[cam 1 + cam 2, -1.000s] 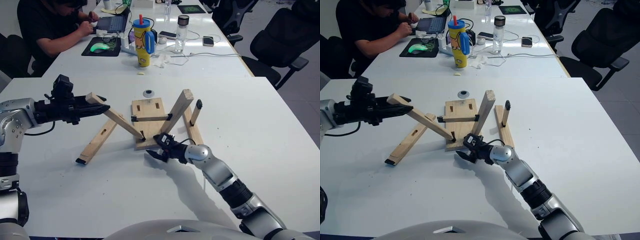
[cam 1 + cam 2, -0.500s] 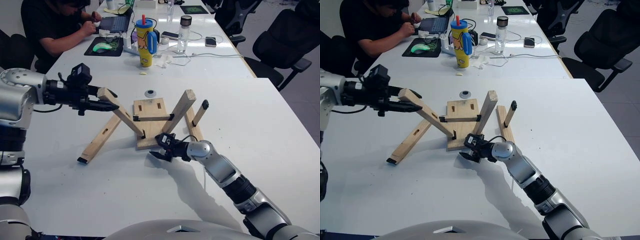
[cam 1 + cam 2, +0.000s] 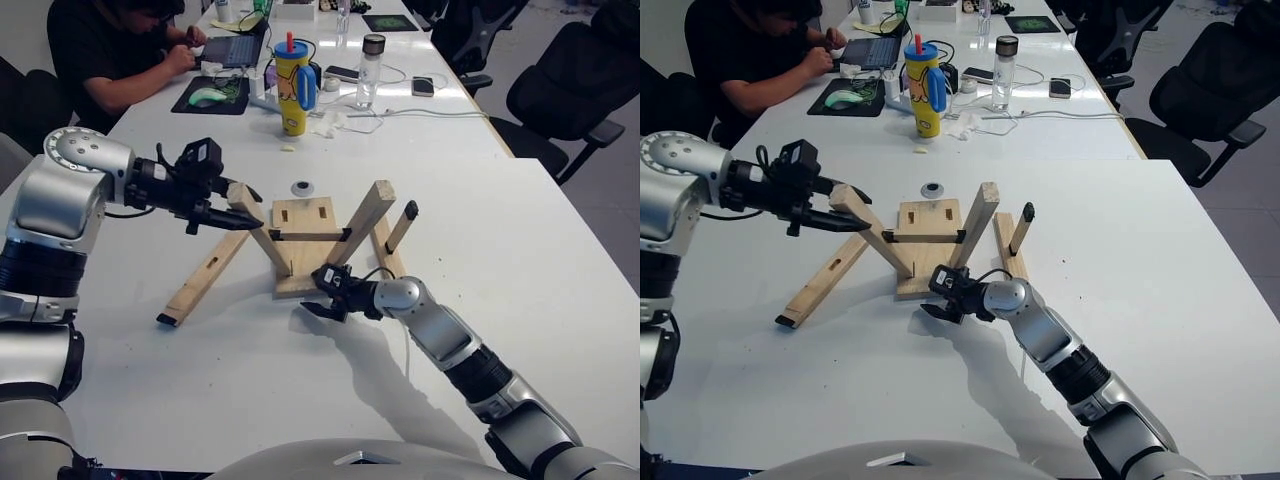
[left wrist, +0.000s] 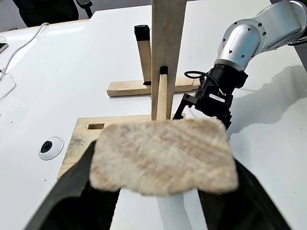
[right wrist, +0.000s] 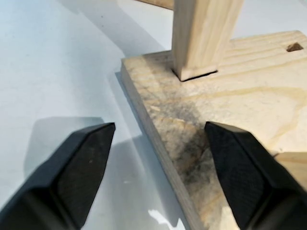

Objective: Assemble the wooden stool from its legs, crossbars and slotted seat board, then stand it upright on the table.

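the slotted seat board [image 3: 298, 215] is laid flat on the white table [image 3: 520, 260], in the middle of the head view. two legs are stuck into it and lean apart like a letter v. the left leg [image 3: 262, 240] is held at its top end by the left gripper [image 3: 248, 210], and the jaws are closed tight on the wood. the right leg [image 3: 362, 222] is touched by no gripper. a thin crossbar [image 3: 310, 236] is set between the two legs.

the right gripper [image 3: 318, 295] is seen low at the near edge of the board, in the lower middle. its jaws are wide open and nothing is held. one finger [image 5: 72, 167] is over the table and the other is over the board's corner.

a loose leg [image 3: 205, 278] is laid flat at the left of the board. another leg [image 3: 385, 255] is laid flat at the right, with a short bar [image 3: 402, 224] stuck up from it.
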Controlling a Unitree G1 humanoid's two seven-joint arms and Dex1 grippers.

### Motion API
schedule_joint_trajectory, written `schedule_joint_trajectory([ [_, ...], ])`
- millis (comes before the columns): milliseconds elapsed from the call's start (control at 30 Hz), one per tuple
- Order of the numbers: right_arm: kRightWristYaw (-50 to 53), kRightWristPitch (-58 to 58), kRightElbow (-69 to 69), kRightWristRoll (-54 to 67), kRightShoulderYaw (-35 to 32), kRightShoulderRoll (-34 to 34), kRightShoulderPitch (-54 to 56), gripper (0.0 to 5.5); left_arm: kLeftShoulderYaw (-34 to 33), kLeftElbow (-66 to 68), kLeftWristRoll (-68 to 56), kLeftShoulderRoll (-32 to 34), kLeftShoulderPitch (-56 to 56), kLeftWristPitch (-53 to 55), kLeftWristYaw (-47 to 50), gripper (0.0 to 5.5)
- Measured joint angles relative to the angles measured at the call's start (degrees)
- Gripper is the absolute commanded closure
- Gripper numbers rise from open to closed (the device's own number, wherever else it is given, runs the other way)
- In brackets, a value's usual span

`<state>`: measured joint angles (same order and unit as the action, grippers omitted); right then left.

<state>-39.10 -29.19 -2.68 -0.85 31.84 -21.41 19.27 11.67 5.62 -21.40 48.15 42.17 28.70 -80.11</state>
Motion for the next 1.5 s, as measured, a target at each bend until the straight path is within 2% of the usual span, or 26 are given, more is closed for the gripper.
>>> schedule_joint_trajectory([
  [200, 0.1, -0.2, 1.0, -1.0, -0.2, -0.7, 0.1, 2.03, -2.7, 4.1, -2.0, -5.5, -2.5, -1.2, 4.8, 3.43],
  [300, 0.4, 0.4, 1.5, -0.2, -2.2, 0.3, -0.8, 2.46, -4.1, 3.0, -3.5, -6.4, -4.5, -1.1, 6.9, 3.43],
  [400, 1.4, 2.0, 0.0, 5.0, -7.8, 2.7, -4.9, 2.84, -5.1, -1.3, -4.7, -6.4, -7.0, -0.5, 9.4, 3.43],
  [533, 3.8, -2.0, -16.0, 20.0, -16.3, 9.9, -13.0, 3.58, -5.5, -4.3, -5.7, -6.2, -8.8, 0.5, 12.0, 3.43],
  [600, 7.9, -5.7, -24.1, 24.7, -19.1, 13.0, -12.8, 3.88, -5.4, -4.4, -5.7, -6.1, -8.8, 0.7, 12.4, 3.43],
  [700, 17.1, -10.6, -29.1, 26.8, -22.6, 18.5, -8.0, 4.34, -5.4, -4.5, -5.7, -5.6, -8.8, 0.9, 12.5, 3.43],
  [800, 23.3, -8.0, -28.4, 18.0, -20.5, 18.0, 0.2, 4.76, -5.2, -4.4, -5.7, -5.6, -8.7, 0.9, 12.5, 3.43],
  [933, 25.3, -4.6, -18.5, 8.2, -11.9, 16.5, 2.7, 5.42, -4.8, -3.9, -5.7, -5.6, -8.1, 0.9, 12.5, 3.43],
  [1000, 25.4, -6.2, -11.4, 4.7, -6.9, 15.4, 2.7, 5.48, -4.5, -3.7, -5.8, -5.7, -7.6, 0.9, 12.4, 3.43],
  [1067, 25.2, -6.3, -9.9, 1.4, -3.9, 14.1, 4.6, 5.48, -4.3, -3.2, -5.6, -5.6, -7.3, 0.9, 12.5, 3.43],
  [1167, 25.2, -6.2, -9.6, -0.9, -2.4, 13.6, 5.7, 5.48, -4.2, -2.8, -5.6, -5.7, -7.1, 0.9, 12.5, 3.43],
  [1233, 25.1, -4.4, -8.5, -0.1, -4.1, 14.5, 5.0, 5.48, -3.8, -2.3, -5.6, -5.7, -7.1, 0.9, 12.5, 3.43],
  [1333, 24.5, 3.4, -9.8, 5.4, -10.1, 16.9, -0.9, 5.48, -3.8, -2.4, -5.7, -6.1, -6.9, 0.6, 12.5, 3.43],
  [1433, 23.1, 8.8, -18.2, 11.3, -17.7, 16.7, -6.1, 5.48, -3.8, -1.6, -5.6, -6.2, -6.3, 0.4, 12.4, 3.43],
  [1500, 20.7, 9.4, -22.0, 13.9, -19.8, 15.0, -9.1, 5.48, -3.5, -0.8, -5.5, -6.1, -5.8, -0.1, 11.6, 3.43],
])
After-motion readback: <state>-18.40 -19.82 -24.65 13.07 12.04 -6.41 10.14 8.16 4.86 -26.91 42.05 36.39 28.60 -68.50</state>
